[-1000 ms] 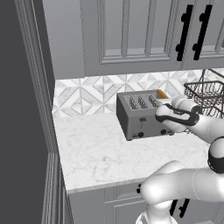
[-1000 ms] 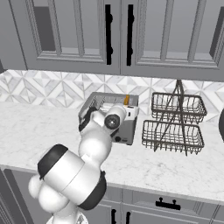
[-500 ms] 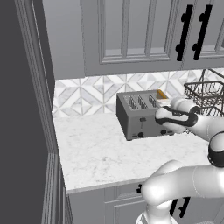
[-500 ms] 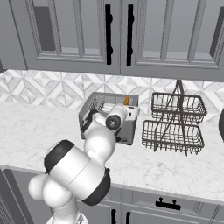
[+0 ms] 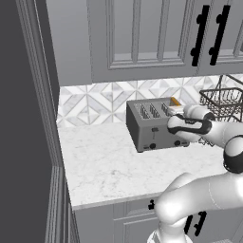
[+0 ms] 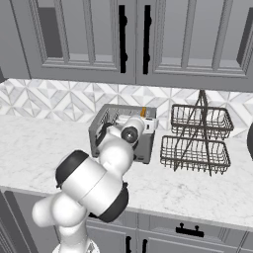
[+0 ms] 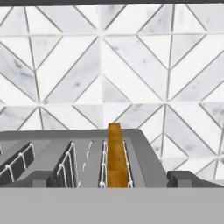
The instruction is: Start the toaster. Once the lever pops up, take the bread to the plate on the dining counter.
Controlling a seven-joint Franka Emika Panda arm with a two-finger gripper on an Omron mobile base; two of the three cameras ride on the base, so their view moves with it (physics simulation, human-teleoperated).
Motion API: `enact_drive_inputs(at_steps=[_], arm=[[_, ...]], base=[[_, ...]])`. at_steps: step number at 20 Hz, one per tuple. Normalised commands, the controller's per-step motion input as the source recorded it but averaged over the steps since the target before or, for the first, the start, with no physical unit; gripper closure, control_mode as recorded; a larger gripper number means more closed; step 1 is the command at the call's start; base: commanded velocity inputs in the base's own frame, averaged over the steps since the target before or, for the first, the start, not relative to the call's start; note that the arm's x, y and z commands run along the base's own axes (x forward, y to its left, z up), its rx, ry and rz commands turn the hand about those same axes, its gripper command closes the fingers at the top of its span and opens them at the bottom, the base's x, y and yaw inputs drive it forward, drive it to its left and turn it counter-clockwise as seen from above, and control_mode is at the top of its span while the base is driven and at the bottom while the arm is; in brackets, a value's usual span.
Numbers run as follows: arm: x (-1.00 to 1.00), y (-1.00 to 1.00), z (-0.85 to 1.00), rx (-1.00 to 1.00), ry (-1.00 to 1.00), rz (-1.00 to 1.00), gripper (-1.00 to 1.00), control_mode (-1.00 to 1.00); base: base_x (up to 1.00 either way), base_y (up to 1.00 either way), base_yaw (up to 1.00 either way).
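Note:
The dark grey toaster (image 5: 151,127) (image 6: 107,129) stands on the white counter against the tiled wall. The bread (image 7: 114,153) stands upright in its rightmost slot, its golden crust poking above the top (image 5: 175,101) (image 6: 143,112). My gripper (image 7: 113,180) is open and hovers low over the toaster's right end. One dark fingertip (image 7: 40,179) stands left of the bread and the other to its right, neither touching it. In the base views my white hand (image 5: 182,112) (image 6: 148,123) covers the toaster's right end. The plate and the dining counter are out of view.
A two-tier black wire basket rack (image 5: 222,100) (image 6: 198,139) stands just right of the toaster. Grey upper cabinets (image 6: 133,39) hang above it. A tall dark panel (image 5: 23,118) bounds the counter's left end. The counter's front edge (image 5: 109,201) is near the base.
My hand has crept slightly further over the toaster's right end. The jaws stayed wide apart. Toaster and bread have not moved.

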Motion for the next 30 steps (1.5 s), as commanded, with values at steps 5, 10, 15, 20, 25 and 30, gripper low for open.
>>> enact_drive_inputs(at_steps=[5, 10, 15, 20, 25, 30], arm=[[0.16, 0.00, -0.12, 0.00, 0.00, 0.00, -1.00, -1.00], [0.15, 0.00, -0.12, 0.00, 0.00, 0.00, -1.00, -1.00], [0.02, -0.03, -0.11, 0.00, 0.00, 0.00, -1.00, -1.00], [0.09, -0.03, -0.08, 0.00, 0.00, 0.00, -1.00, -1.00], [0.12, 0.00, 0.00, 0.00, 0.00, 0.00, -1.00, -1.00], [0.10, 0.00, 0.00, 0.00, 0.00, 0.00, -1.00, -1.00]], base=[[0.00, 0.00, 0.00], [0.00, 0.00, 0.00], [0.00, 0.00, 0.00], [0.00, 0.00, 0.00], [0.00, 0.00, 0.00], [0.00, 0.00, 0.00]])
